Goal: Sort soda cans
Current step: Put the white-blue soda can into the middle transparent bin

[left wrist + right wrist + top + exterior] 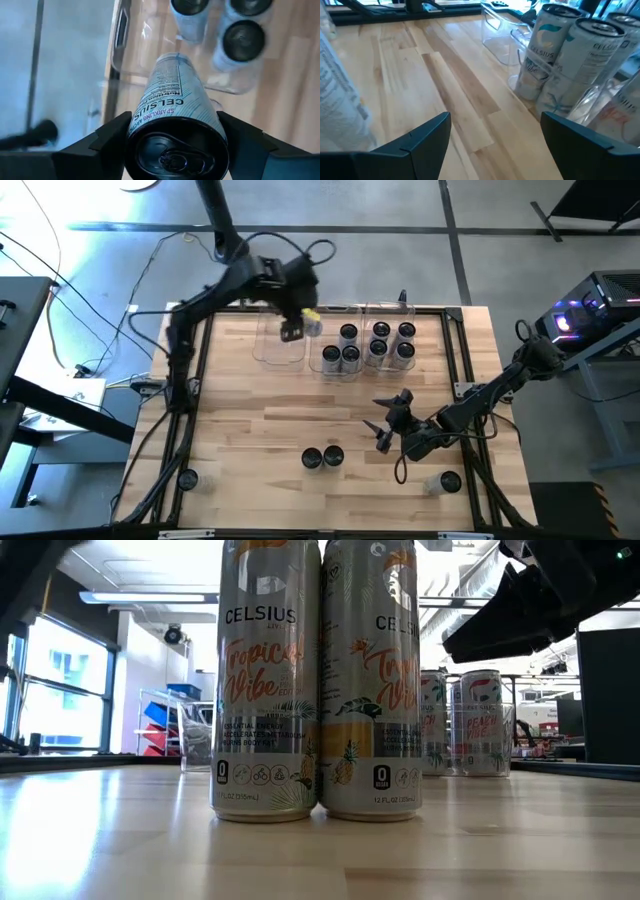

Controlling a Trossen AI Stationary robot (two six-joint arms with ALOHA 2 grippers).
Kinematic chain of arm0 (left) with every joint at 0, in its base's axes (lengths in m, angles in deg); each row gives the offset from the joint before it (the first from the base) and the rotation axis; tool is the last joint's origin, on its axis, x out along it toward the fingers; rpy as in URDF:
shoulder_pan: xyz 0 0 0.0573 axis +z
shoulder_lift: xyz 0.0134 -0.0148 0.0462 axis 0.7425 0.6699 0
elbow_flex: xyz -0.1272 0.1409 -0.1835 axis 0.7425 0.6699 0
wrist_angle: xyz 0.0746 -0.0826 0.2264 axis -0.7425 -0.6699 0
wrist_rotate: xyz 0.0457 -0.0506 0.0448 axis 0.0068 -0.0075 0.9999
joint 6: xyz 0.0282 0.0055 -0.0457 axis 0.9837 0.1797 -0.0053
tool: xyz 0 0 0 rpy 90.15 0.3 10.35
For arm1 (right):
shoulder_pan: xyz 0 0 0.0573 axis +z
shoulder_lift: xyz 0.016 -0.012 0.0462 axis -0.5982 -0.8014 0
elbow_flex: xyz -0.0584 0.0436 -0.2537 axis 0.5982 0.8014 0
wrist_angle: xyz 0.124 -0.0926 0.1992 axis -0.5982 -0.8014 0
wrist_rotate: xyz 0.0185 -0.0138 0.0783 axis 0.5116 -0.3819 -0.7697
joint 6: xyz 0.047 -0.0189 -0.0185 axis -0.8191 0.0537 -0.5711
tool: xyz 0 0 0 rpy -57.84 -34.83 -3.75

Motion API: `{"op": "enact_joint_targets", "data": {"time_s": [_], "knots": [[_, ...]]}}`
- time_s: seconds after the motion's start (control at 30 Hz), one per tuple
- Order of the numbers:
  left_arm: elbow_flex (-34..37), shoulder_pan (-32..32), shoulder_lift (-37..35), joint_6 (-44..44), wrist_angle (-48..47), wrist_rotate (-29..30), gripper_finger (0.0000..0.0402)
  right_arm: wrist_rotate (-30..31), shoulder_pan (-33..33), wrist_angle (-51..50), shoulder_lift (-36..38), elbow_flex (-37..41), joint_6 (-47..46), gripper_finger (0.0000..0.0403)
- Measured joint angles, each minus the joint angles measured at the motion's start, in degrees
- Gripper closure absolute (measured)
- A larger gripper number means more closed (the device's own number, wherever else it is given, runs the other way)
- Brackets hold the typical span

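Note:
My left gripper (pixel 293 328) hangs high over the far side of the table, above the leftmost clear bin (pixel 279 348), shut on a pale soda can (pixel 170 95). Three cans (pixel 343 350) stand in the middle bin and several (pixel 392 340) in the right one. Two more cans (pixel 322 457) stand together on the wood near the front, filling the low view (pixel 315 680). My right gripper (pixel 383 423) waits open, low over the table right of centre, its fingers (pixel 427 132) apart with nothing between them. My left gripper pinches the can between its two fingers (pixel 107 142) on opposite sides of the wall just below the top rim (pixel 136 131). The fingers come from above, slanting down. The can is lifted clear and hangs tilted, dark top (pixel 175 152) up, base toward the bin.
Single cans stand at the near left corner (pixel 188 478) and near right corner (pixel 447 481). A metal frame (pixel 455 330) runs round the tabletop. Bare wood (pixel 250 410) lies between the bins and the front pair.

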Motion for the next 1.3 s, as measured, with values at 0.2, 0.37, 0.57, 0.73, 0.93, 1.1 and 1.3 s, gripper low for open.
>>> {"op": "enact_joint_targets", "data": {"time_s": [0.2,0.37,0.57,0.73,0.93,1.1,1.3], "knots": [[1.98,2.73,7.67,9.06,1.7,4.54,0.0155,-0.22,-0.04,0.66,0.01,0.0,-2.6,0.01],[1.72,4.42,10.07,10.57,4.4,5.76,0.0155,-0.42,-0.58,1.62,0.01,-0.01,-2.66,0.01],[2.06,4.73,10.42,10.0,4.25,4.18,0.0155,-0.98,-1.46,1.43,0.02,0.0,-2.39,0.01],[2.02,3.91,10.34,9.42,3.51,4.2,0.0155,-1.34,-1.65,1.33,0.02,0.0,-1.53,0.01],[1.97,2.93,7.66,9.35,3.17,8.17,0.0155,-2.22,-1.65,1.3,0.02,-0.02,-1.03,0.01],[1.97,2.19,4.63,8.44,4.39,8.42,0.0155,-2.25,-1.65,1.32,0.02,0.0,-0.96,0.01],[1.93,1.51,4.33,9.93,9.48,1.82,0.0155,-2.25,-1.65,1.8,0.02,-0.02,-1.22,0.01]]}}
